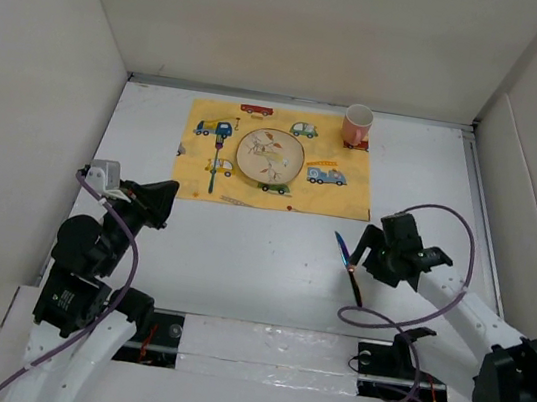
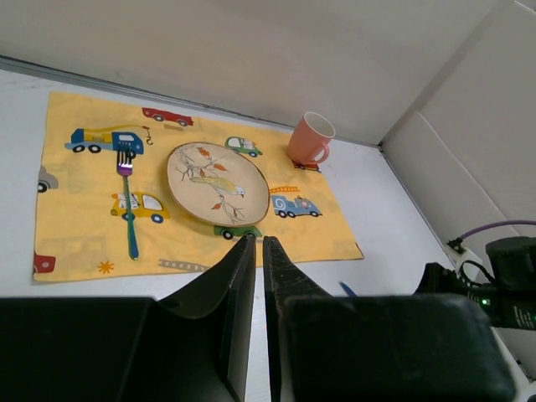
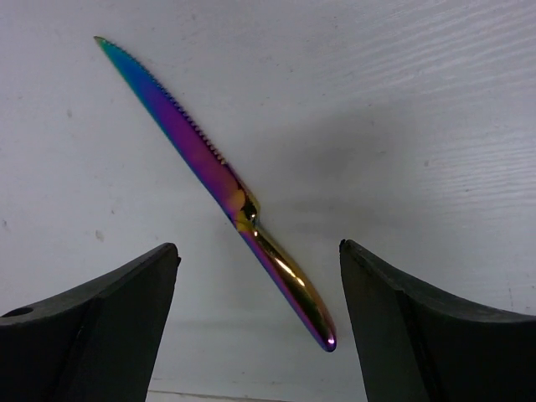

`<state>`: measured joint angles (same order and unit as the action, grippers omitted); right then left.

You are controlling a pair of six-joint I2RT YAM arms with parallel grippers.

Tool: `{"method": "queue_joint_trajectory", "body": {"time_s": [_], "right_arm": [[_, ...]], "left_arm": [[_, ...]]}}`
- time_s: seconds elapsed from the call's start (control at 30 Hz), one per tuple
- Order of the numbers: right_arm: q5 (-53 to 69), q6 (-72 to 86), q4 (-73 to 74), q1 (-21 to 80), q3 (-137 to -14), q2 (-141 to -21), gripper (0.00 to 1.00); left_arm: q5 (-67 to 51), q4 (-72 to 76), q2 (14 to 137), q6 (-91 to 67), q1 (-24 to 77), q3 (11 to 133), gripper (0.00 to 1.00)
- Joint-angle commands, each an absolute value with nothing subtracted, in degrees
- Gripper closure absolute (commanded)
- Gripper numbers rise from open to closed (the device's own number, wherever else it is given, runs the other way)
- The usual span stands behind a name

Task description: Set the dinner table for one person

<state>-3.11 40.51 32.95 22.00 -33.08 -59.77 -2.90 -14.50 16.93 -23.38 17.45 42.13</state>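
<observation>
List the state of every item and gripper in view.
left gripper: shut, empty
right gripper: open, fingers either side of the knife handle
knife: flat on the dinner table, ungripped
fork: flat on the placemat, left of the plate
plate: flat, mid-placemat, no food
mug: upright, placemat's far right corner

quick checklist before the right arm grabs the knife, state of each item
1. Right gripper open: ok, one finger on either side of the knife.
2. Knife free to lift: ok, it lies flat on the dinner table with nothing on it.
3. Fingers square to the handle: not ok, the knife lies diagonally across the gap.
4. Placemat spot right of the plate free: ok.
5. Left gripper out of the way: ok, shut, raised high above the table.
</observation>
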Motion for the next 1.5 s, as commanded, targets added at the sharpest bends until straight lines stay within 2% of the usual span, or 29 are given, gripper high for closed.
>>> {"method": "queue_joint_trajectory", "body": {"time_s": [0.0, 0.33, 0.43, 0.57, 0.7, 0.77, 0.8, 0.97, 1.27, 1.4, 1.47], "right_arm": [[5.70, 33.50, 31.64, 18.73, -36.29, -65.71, 0.17], [6.86, 34.01, 32.61, 25.22, -40.78, -74.79, 0.23], [7.20, 35.68, 31.73, 27.94, -40.43, -77.59, 0.31], [7.47, 37.96, 30.50, 30.66, -41.04, -79.36, 0.34], [5.28, 40.16, 29.45, 35.58, -42.27, -80.24, 0.44], [4.13, 41.91, 28.75, 37.26, -42.10, -80.59, 0.45], [3.70, 42.62, 28.48, 39.01, -41.75, -80.77, 0.51], [1.59, 44.30, 27.07, 42.89, -40.96, -82.35, 0.55], [-5.53, 41.49, 30.92, 46.66, -45.61, -90.00, 0.55], [-11.77, 41.04, 35.33, 50.97, -47.99, -87.55, 0.37], [-13.44, 40.96, 36.29, 51.50, -47.90, -84.13, 0.34]], "left_arm": [[-1.85, -13.09, 16.08, -22.24, 18.28, 44.30, 0.93], [-1.14, -13.53, 15.91, -22.06, 18.28, 44.47, 0.94], [-1.32, -13.54, 15.73, -22.06, 18.28, 44.47, 0.94], [-1.32, -13.62, 15.47, -22.06, 18.28, 44.38, 0.94], [-1.14, -13.80, 15.38, -22.06, 18.28, 44.30, 0.94], [-1.14, -13.80, 15.38, -22.06, 18.28, 44.38, 0.94], [-1.06, -13.80, 15.47, -22.06, 18.28, 44.30, 0.94], [-1.14, -13.89, 15.21, -22.06, 18.28, 44.38, 0.94], [-0.88, -13.97, 15.12, -21.89, 18.28, 44.47, 0.94], [-0.70, -13.98, 15.21, -21.88, 18.28, 44.47, 0.94], [-0.70, -13.80, 15.21, -21.88, 18.28, 44.56, 0.94]]}}
